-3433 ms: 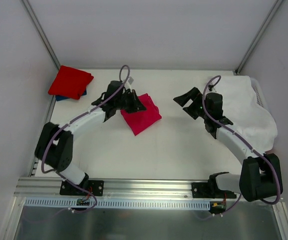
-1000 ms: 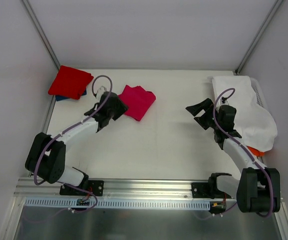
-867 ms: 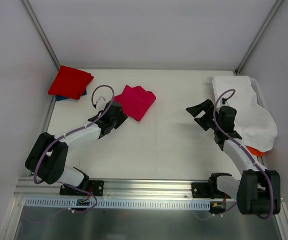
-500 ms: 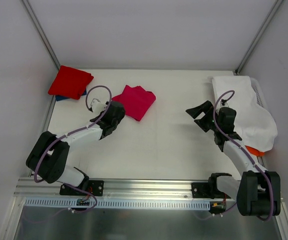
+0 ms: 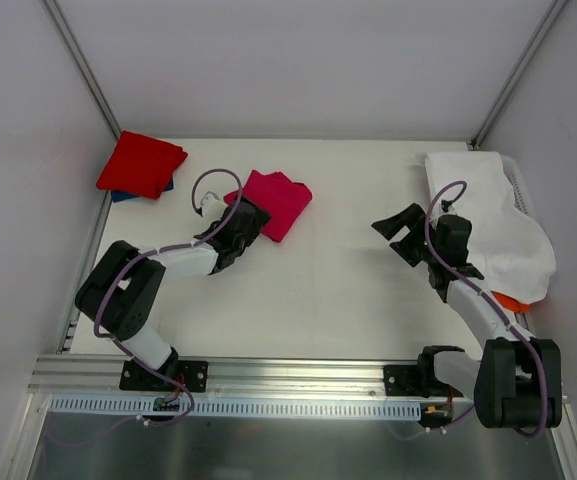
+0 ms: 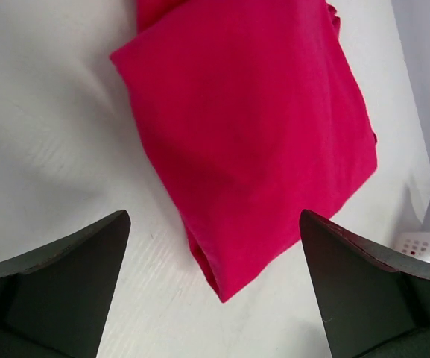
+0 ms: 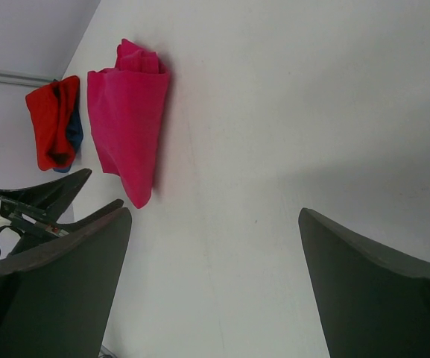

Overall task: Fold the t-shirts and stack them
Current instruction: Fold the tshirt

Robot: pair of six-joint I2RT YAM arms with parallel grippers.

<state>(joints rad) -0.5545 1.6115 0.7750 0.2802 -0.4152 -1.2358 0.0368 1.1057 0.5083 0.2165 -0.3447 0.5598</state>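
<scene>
Your left end effector [image 5: 245,224] has just opened wide. From its wrist camera you can see both fingers [image 6: 58,283] far apart, with nothing held between them. The crimson-pink t-shirt [image 6: 252,134] lies folded on the bench [image 5: 348,290] right in front of them.

A few seconds ago that shirt sat nearer the middle of the bench with this end effector on top of it. Now it lies farther back and more to the left, closer to the pile. It has not moved in the last second. Your left arm has moved, coming round to the shirt's near left corner.

The pile is in the far left corner. It is the brighter red t-shirt [image 5: 140,163] on top of the blue t-shirt [image 5: 120,196], which only peeks out at the edge. The pink shirt is near the pile but not touching it.

Your right end effector [image 5: 400,232] is wide open too and holds nothing. It hangs over bare bench, well away from the shirts, just beside the white cloth [image 5: 488,215].

So the folding looks done, but the pink shirt is not on the pile yet. The open fingers aimed at its corner look ready to grab it. Pinch all the layers together, or the fold may fall open when you lift.
</scene>
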